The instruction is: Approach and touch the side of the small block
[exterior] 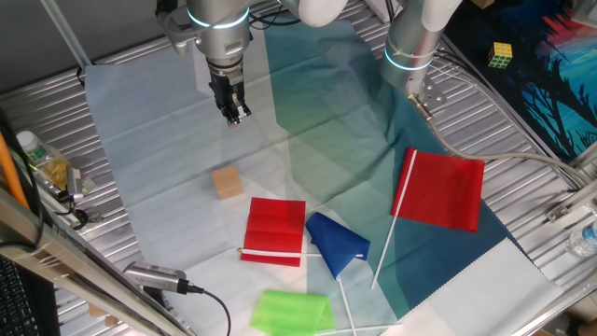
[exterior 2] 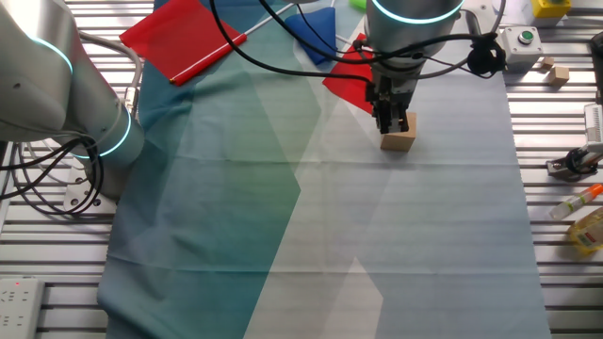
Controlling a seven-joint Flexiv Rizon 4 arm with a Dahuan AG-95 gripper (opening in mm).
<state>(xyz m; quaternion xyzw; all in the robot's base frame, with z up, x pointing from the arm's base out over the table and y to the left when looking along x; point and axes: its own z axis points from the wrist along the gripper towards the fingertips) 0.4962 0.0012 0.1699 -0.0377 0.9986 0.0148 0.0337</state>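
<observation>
The small tan wooden block (exterior: 227, 183) sits on the pale cloth left of centre; in the other fixed view it (exterior 2: 399, 139) lies just in front of a red flag. My gripper (exterior: 234, 113) hangs from the arm above the cloth, pointing down, with its fingers close together and nothing between them. In the one fixed view it is well apart from the block, beyond it and higher. In the other fixed view the gripper (exterior 2: 392, 123) overlaps the block's top edge, so the gap does not show there.
Near the block lie a folded red flag (exterior: 275, 231), a blue flag (exterior: 336, 243), a green flag (exterior: 292, 311) and a larger red flag (exterior: 441, 189). A second arm's base (exterior: 412, 42) stands at the back. A multicoloured puzzle cube (exterior: 501, 55) is off the cloth.
</observation>
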